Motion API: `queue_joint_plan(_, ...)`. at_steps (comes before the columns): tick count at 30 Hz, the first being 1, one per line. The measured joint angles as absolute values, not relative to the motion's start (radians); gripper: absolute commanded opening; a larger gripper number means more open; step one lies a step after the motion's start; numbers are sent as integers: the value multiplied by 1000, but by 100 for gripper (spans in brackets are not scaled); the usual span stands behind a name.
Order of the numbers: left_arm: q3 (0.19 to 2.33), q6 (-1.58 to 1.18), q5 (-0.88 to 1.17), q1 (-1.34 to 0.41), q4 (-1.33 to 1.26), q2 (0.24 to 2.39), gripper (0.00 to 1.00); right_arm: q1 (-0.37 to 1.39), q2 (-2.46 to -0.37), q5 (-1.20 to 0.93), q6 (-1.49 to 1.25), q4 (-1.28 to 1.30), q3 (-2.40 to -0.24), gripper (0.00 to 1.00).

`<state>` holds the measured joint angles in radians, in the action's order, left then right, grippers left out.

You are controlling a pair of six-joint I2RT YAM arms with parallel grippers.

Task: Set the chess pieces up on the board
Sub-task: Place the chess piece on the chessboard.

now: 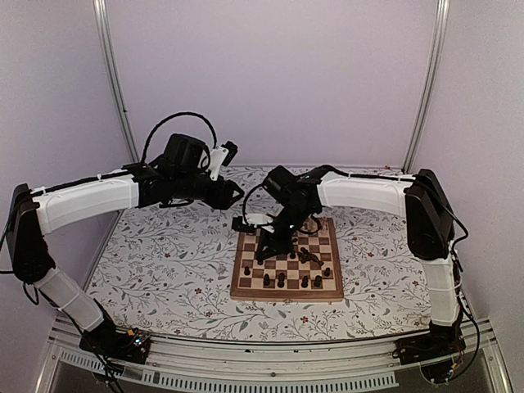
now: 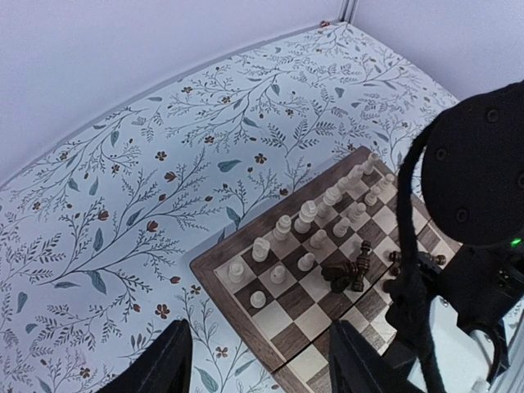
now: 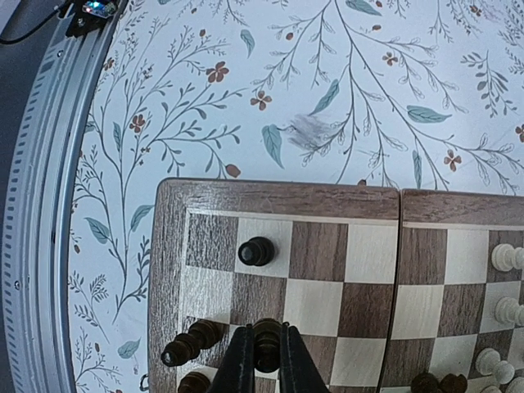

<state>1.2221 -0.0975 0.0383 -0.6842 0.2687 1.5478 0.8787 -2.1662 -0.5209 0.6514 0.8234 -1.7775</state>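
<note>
The board [image 1: 286,295] lies right of centre on the floral table. Pale chess pieces [image 2: 315,214] stand in two rows along its far side. Two dark pieces [image 2: 348,275] lie toppled near the middle. My right gripper [image 3: 267,364] is low over the board's near-left corner, shut on a dark piece [image 3: 267,340] that stands between its fingers. A dark pawn [image 3: 256,251] stands nearer than it, to the left, and another dark piece [image 3: 190,342] stands nearer still. My left gripper [image 2: 262,364] hangs high above the board's rim [image 2: 214,282], open and holding nothing.
The right arm's black wrist and cable [image 2: 479,188] cover part of the board in the left wrist view. A metal rail [image 3: 41,213] runs along the table's near edge. Several dark pieces [image 1: 304,281] stand on the board's near rows.
</note>
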Motion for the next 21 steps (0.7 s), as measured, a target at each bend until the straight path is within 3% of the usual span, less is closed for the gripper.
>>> queue_joint_plan(21,1223,-97,42,-684,275,1550,59,910,-2222,-528,656,852,-1811,9)
